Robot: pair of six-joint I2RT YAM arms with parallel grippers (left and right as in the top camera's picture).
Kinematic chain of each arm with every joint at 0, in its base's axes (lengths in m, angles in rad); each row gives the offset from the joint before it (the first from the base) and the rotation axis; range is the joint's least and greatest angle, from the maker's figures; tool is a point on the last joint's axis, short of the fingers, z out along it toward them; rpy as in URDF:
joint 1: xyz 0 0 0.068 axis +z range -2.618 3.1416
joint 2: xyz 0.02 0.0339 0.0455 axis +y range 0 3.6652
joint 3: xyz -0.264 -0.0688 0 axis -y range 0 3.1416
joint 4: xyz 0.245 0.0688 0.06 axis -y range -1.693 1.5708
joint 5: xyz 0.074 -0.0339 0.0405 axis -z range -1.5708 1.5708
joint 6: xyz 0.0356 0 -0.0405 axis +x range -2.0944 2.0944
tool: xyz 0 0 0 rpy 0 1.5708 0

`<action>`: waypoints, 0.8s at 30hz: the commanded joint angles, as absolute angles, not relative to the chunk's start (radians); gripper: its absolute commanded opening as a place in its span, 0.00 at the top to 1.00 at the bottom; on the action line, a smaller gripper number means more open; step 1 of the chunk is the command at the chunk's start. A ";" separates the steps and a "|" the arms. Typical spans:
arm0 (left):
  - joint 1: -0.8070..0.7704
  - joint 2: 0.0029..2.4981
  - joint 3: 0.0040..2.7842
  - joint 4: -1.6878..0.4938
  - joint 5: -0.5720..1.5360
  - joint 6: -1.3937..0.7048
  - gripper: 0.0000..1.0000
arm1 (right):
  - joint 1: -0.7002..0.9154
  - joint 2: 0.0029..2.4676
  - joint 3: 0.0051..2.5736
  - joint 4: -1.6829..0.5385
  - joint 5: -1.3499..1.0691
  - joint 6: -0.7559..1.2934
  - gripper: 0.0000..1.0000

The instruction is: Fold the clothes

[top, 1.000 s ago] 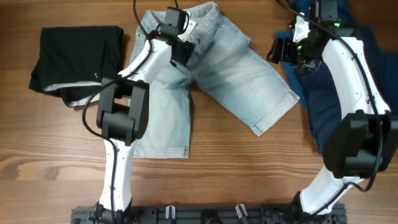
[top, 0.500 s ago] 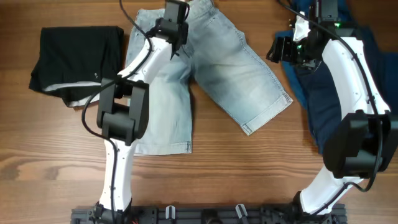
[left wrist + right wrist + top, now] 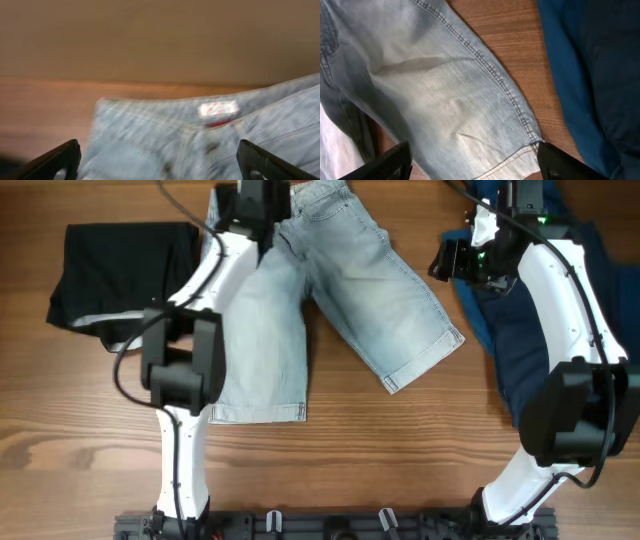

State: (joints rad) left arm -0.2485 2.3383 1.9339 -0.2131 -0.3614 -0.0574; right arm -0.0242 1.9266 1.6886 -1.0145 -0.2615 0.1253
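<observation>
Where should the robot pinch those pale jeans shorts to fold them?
Likely the shorts at the hem of the slanted leg, right claw coming from the right: that cuff lies flat and free on wood, splayed from the other leg.

shorts (image 3: 350,300): centre | folded garment (image 3: 120,270): left | loose garment (image 3: 515,365): right

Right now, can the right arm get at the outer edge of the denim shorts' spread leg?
Probably yes. The right gripper hangs open just above that leg of the denim shorts, with nothing lying between them. The dark blue garment lies off to one side, not over that edge.
</observation>
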 commanded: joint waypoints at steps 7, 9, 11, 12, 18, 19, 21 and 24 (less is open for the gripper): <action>-0.250 1.917 1.959 -1.032 -0.134 -0.278 0.00 | -0.020 1.913 1.680 -1.111 -0.271 0.139 0.20; -0.250 1.877 1.959 -1.120 -0.131 -0.278 0.00 | 0.003 1.913 1.618 -1.116 -0.271 0.168 0.20; -0.250 1.862 1.959 -1.142 -0.131 -0.278 0.00 | 0.021 1.913 1.549 -1.101 -0.251 0.227 0.21; -0.250 1.858 1.959 -1.145 -0.131 -0.278 0.00 | 0.028 1.913 1.506 -1.085 -0.228 0.270 0.21; -0.250 1.859 1.959 -1.164 -0.130 -0.278 0.00 | 0.036 1.913 1.324 -0.985 -0.043 0.464 0.23; -0.250 1.859 1.959 -1.164 -0.130 -0.278 0.00 | 0.036 1.913 1.309 -0.970 -0.004 0.494 0.23; -0.250 1.859 1.959 -1.164 -0.130 -0.278 0.00 | 0.036 1.913 1.275 -0.930 0.066 0.538 0.23; -0.250 1.859 1.959 -1.164 -0.130 -0.278 0.00 | 0.036 1.913 1.203 -0.834 0.090 0.553 0.26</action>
